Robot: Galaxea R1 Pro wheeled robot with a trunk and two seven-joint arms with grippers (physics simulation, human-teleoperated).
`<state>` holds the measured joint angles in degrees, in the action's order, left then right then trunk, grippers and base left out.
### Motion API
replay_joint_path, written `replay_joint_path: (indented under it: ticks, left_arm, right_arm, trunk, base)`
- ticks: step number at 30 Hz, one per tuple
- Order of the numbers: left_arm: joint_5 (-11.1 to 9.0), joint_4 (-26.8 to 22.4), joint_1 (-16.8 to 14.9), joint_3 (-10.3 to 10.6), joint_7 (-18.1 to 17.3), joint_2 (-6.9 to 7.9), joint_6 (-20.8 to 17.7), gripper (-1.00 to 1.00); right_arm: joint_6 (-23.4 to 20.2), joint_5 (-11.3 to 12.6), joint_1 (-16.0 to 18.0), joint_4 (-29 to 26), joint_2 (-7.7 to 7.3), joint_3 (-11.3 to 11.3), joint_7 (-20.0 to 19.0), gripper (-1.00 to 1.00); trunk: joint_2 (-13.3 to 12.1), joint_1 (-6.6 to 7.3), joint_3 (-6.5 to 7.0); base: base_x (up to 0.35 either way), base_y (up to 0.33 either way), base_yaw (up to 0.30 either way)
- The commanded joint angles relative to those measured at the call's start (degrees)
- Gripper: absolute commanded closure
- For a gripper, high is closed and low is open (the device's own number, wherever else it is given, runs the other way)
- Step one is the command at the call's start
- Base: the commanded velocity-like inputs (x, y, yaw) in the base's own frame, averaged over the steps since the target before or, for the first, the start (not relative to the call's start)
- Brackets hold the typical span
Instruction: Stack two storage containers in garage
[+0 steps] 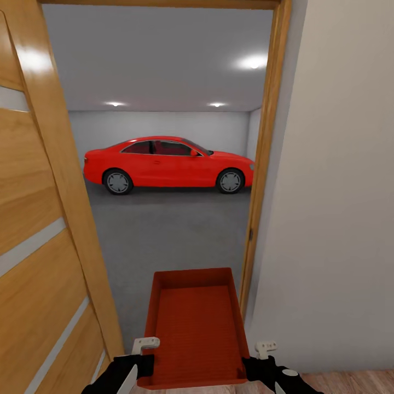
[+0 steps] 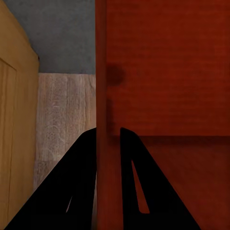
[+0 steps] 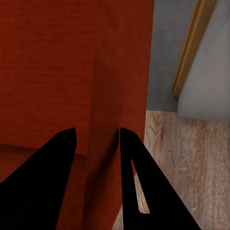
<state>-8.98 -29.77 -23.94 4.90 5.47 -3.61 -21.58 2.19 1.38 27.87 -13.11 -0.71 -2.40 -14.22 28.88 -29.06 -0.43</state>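
One red-orange open-top storage container [image 1: 196, 323] hangs level in front of me, in the doorway to the garage. My left gripper [image 1: 143, 361] is shut on its left side wall near the close corner, and my right gripper [image 1: 255, 364] is shut on the right wall. In the left wrist view the black fingers [image 2: 84, 163] straddle the container's thin wall [image 2: 103, 72]. The right wrist view likewise has the gripper [image 3: 96, 132] clamped over the container's wall [image 3: 108, 86]. Beyond the threshold lies the garage's dark grey concrete floor [image 1: 164, 235].
An open wooden door [image 1: 38, 246] stands close on the left and the wooden door frame [image 1: 264, 180] close on the right, beside a beige wall [image 1: 339, 219]. A red car [image 1: 167, 164] is parked across the garage's far side. Light wood planks [image 1: 350, 383] lie underfoot.
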Motion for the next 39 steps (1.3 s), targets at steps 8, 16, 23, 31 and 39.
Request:
replay_joint_path:
  ticks: [8, 16, 23, 31, 39]
  left_arm:
    - [1.42, -0.77, -0.05, -0.41, 2.1, 0.0, 0.57, 1.0]
    - [1.35, -0.76, -0.05, -0.41, 2.09, -0.05, 0.57, 1.0]
    - [1.42, -0.73, -0.05, -0.41, 2.09, -0.24, 0.62, 1.0]
    - [1.42, -0.74, -0.05, -0.41, 2.09, -0.14, 0.64, 1.0]
    - [1.42, -0.73, -0.05, -0.41, 2.09, -0.17, 0.64, 1.0]
  right_arm:
    - [0.27, 0.23, -0.04, 0.19, 0.89, -2.34, -0.98, 1.0]
    - [0.27, 0.21, -0.04, 0.19, 0.89, -2.34, -0.98, 1.0]
    - [0.27, 0.2, -0.05, 0.18, 0.89, -2.34, -1.03, 1.0]
    - [0.27, 0.2, -0.05, 0.19, 0.89, -2.34, -0.98, 1.0]
    - [0.27, 0.2, -0.03, 0.15, 0.89, -2.34, -1.07, 1.0]
  trunk:
    - [0.06, -0.02, -0.05]
    - [0.06, -0.02, -0.05]
    - [0.06, -0.02, -0.05]
    - [0.06, -0.02, -0.05]
    - [0.06, -0.02, -0.05]
  base:
    - [0.0, 0.0, 0.003]
    - [0.0, 0.0, 0.17]
    - [0.019, 0.0, 0.012]
    - [0.269, 0.0, 0.0]
    - [0.318, 0.0, 0.0]
